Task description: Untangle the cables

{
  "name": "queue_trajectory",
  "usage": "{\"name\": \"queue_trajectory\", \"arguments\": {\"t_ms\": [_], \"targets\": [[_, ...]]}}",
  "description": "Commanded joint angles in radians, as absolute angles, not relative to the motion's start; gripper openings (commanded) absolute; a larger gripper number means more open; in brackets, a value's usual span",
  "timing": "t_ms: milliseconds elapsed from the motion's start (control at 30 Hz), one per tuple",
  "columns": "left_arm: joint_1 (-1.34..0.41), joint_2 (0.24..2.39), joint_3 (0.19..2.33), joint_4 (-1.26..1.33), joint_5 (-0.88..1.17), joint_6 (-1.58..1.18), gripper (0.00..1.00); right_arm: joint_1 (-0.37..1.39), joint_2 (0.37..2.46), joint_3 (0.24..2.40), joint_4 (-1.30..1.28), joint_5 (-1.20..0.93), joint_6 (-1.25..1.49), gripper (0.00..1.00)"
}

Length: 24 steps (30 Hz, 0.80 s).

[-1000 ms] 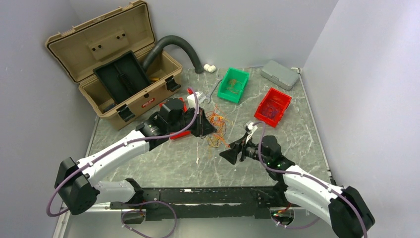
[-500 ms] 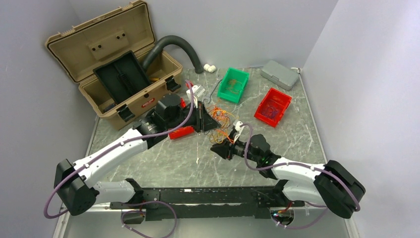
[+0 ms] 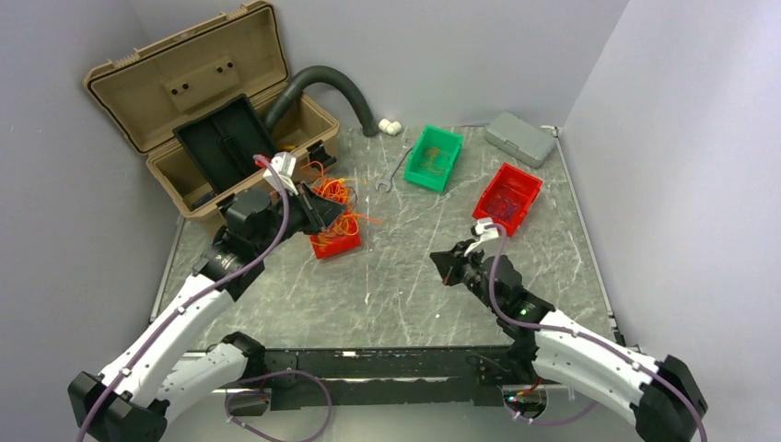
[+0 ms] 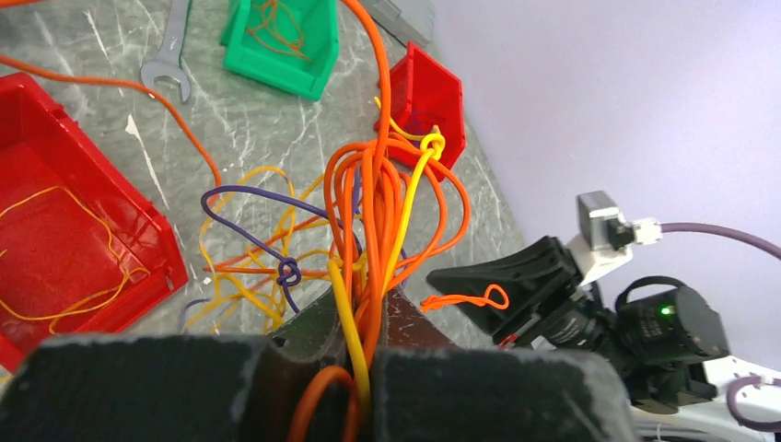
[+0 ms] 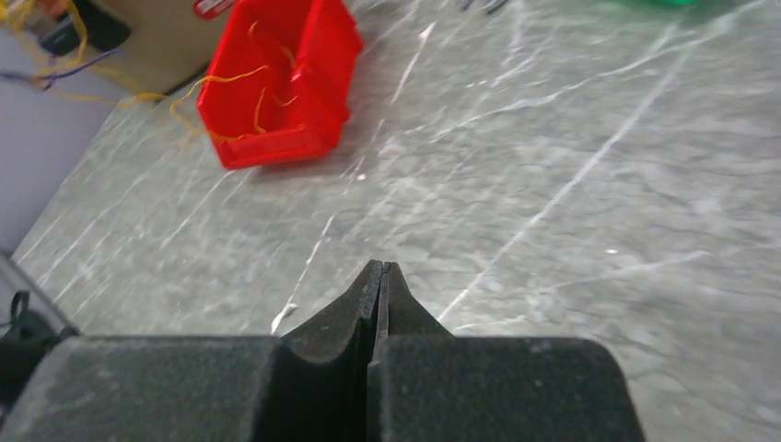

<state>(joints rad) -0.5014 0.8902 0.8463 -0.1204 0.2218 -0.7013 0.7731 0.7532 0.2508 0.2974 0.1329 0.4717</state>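
The cables (image 3: 336, 196) are a fist-sized tangle of orange, yellow and purple strands, and my left gripper (image 3: 318, 204) is shut on them above a red bin (image 3: 336, 244). From the left wrist, the bundle (image 4: 382, 203) rises out of the shut left gripper (image 4: 368, 308), with knots in the yellow and purple strands. My right gripper (image 3: 447, 267) hangs mid-table, well right of the tangle. Its own view shows the right gripper (image 5: 379, 269) shut with nothing between the jaws. A thin orange loop (image 4: 470, 299) of the tangle hangs clear of its fingers (image 4: 516, 276).
An open tan toolbox (image 3: 212, 120) and a dark hose (image 3: 332, 83) stand at the back left. A green bin (image 3: 435, 158), a second red bin (image 3: 507, 198) and a grey box (image 3: 520, 138) sit at the back right. A wrench (image 3: 394, 173) lies near the green bin.
My left arm swung left with the tangle, from mid-table to above the red bin. My right gripper closed at the tangle, then drew back to the right.
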Motion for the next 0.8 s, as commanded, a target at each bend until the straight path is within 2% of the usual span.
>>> {"name": "queue_trajectory", "arguments": {"t_ms": [0, 33, 133, 200, 233, 367, 467, 700, 733, 767], "targets": [[-0.496, 0.893, 0.836, -0.086, 0.246, -0.711, 0.00, 0.767, 0.640, 0.302, 0.128, 0.252, 0.445, 0.00], [-0.497, 0.901, 0.833, -0.060, 0.288, -0.714, 0.00, 0.767, 0.640, 0.294, 0.165, 0.183, 0.415, 0.12], [-0.504, 0.948, 0.851, 0.060, 0.472, -0.709, 0.00, 0.766, 0.694, 0.285, 0.300, -0.069, 0.342, 0.64], [-0.529, 0.989, 0.894, 0.062, 0.530, -0.700, 0.00, 0.767, 0.764, 0.292, 0.374, -0.211, 0.323, 0.91], [-0.548, 1.002, 0.922, 0.043, 0.537, -0.687, 0.01, 0.768, 0.802, 0.295, 0.415, -0.255, 0.317, 0.98], [-0.621, 1.038, 1.004, 0.003, 0.527, -0.673, 0.01, 0.773, 0.893, 0.253, 0.636, -0.312, 0.299, 1.00], [-0.647, 1.059, 1.002, 0.085, 0.565, -0.743, 0.01, 0.774, 0.950, 0.250, 0.776, -0.330, 0.275, 1.00], [-0.700, 1.114, 1.033, 0.149, 0.584, -0.810, 0.01, 0.791, 1.100, 0.356, 0.861, -0.403, 0.242, 0.99], [-0.700, 1.118, 1.038, 0.147, 0.581, -0.811, 0.01, 0.792, 1.109, 0.367, 0.861, -0.402, 0.242, 0.96], [-0.701, 1.119, 1.042, 0.149, 0.580, -0.814, 0.01, 0.792, 1.121, 0.378, 0.855, -0.402, 0.242, 0.80]]}}
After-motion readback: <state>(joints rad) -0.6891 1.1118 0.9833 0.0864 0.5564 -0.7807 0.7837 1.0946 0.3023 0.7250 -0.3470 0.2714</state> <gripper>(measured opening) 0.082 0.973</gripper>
